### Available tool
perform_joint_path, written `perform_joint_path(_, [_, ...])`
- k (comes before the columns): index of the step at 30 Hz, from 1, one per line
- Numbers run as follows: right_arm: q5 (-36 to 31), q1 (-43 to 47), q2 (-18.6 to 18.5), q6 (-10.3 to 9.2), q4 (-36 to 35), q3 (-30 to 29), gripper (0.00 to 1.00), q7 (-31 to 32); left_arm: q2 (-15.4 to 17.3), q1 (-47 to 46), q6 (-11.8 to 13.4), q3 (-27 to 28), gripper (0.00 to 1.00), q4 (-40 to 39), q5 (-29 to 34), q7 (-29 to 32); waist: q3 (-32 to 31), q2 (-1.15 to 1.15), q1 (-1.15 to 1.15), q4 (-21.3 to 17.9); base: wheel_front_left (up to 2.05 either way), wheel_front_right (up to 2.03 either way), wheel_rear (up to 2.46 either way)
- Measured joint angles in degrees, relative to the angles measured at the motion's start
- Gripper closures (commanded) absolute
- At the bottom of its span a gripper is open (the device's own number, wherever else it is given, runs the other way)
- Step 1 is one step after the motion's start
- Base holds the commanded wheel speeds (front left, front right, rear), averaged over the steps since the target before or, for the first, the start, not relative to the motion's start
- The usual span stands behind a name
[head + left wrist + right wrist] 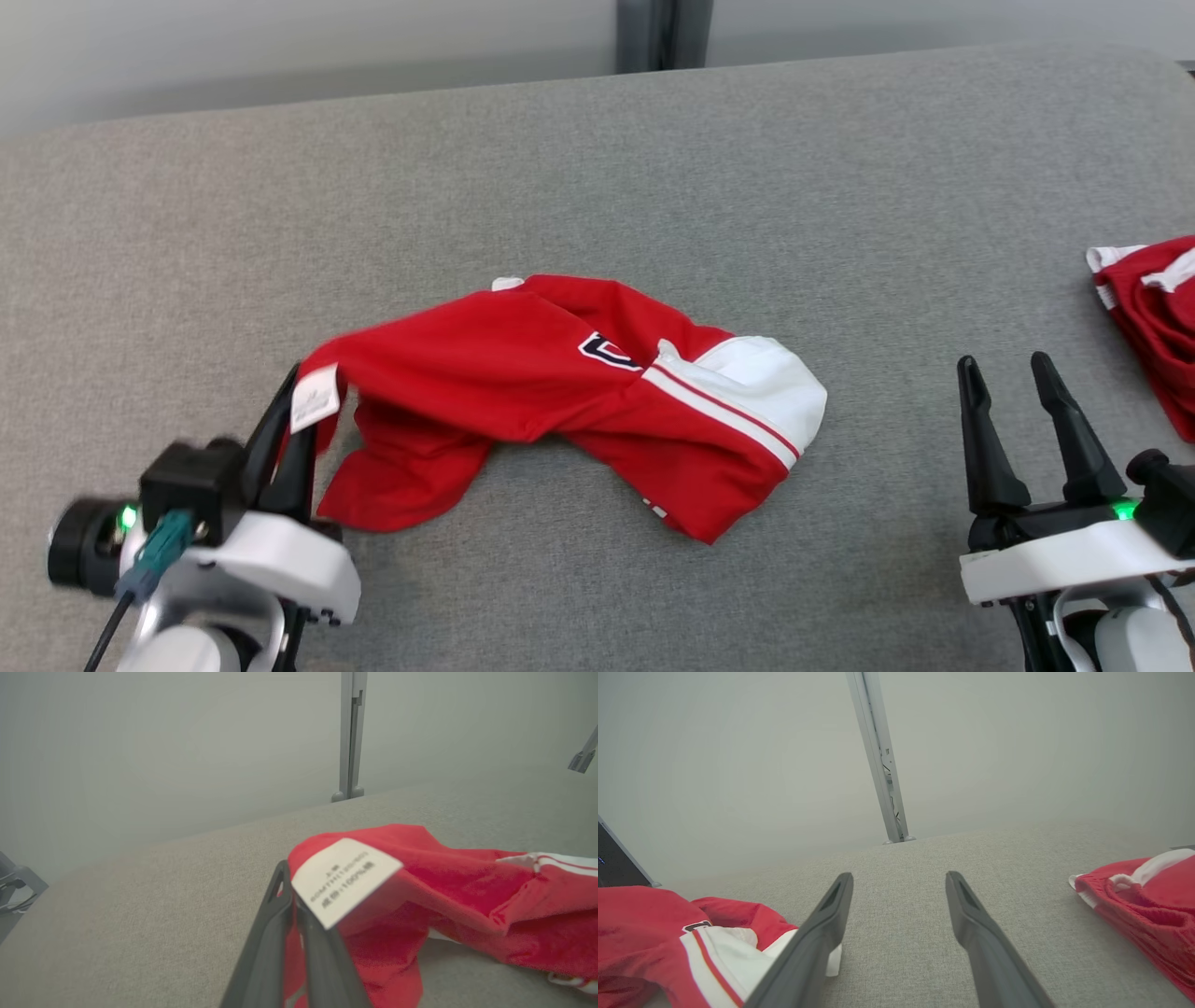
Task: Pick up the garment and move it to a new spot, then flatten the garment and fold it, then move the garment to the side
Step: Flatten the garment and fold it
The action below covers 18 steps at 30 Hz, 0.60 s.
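Head view: the shirt (560, 373) lies crumpled mid-table (597, 168), its white-striped end to the right. The left gripper (291, 401) is pinched tight on its left corner, beside the label (317, 397). The right gripper (1018, 411) stands spread and empty, well apart from the cloth. A 2nd shirt (1153, 317) sits at the right edge.

Left wrist view: the left gripper (287, 882) clamps red cloth just beside the label (343, 879), and the shirt (467, 877) trails right.

Right wrist view: the right gripper (899, 879) is wide, with bare table between its fingers. The shirt (644, 924) lies left, the 2nd shirt (1148, 896) right.

The fabric looks light, soft and limp. Held by 1 corner it would likely sag and bunch, so the striped end seems the 2nd hold.
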Motion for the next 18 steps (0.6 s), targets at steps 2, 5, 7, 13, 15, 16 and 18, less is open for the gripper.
perform_joint_path(2, [-0.02, -0.23, -0.47, 0.0, -0.34, -0.07, 0.0, 0.48, -1.58, 2.2, -0.01, 1.16, 1.0, 3.41, -2.29, -2.94, 0.45, 0.0, 0.0, 0.48, 0.0, 0.0, 0.0])
perform_joint_path(5, [-0.09, -0.81, -0.97, 0.0, -0.88, -0.09, 0.0, 1.0, -4.03, 4.25, -1.37, 1.93, 1.0, 9.28, -5.43, -7.06, 0.99, 0.0, 0.0, 1.02, 0.0, 0.0, 0.0])
perform_joint_path(7, [-0.12, -0.87, -1.21, 0.0, -1.04, -0.21, 0.0, 1.25, -5.66, 4.4, -2.86, 1.88, 1.0, 12.85, -6.78, -9.38, 1.21, 0.0, 0.0, 1.33, 0.0, 0.0, 0.0])
perform_joint_path(13, [-0.12, -0.86, -1.51, 0.0, -1.4, -0.29, 0.0, 1.79, -8.71, 3.32, -5.64, 1.35, 0.0, 20.45, -8.87, -12.24, 1.14, 0.0, 0.0, 1.79, 0.0, 0.0, 0.0])
perform_joint_path(15, [-0.14, -0.81, -1.56, 0.0, -1.49, -0.34, 0.0, 2.03, -9.55, 2.63, -6.54, 1.27, 0.0, 21.86, -9.25, -13.34, 0.91, 0.0, 0.0, 1.89, 0.0, 0.0, 0.0])
perform_joint_path(16, [-0.23, -0.75, -1.56, 0.0, -1.56, -0.41, 0.0, 2.09, -9.85, 2.33, -6.65, 1.31, 0.0, 22.13, -9.29, -14.01, 0.8, 0.0, 0.0, 1.96, 0.0, 0.0, 0.0])
perform_joint_path(18, [-0.27, -0.65, -1.57, 0.0, -1.69, -0.55, 0.0, 2.24, -10.2, 1.82, -7.05, 1.67, 0.0, 22.21, -9.15, -15.04, 0.51, 0.0, 0.0, 2.13, 0.0, 0.0, 0.0])
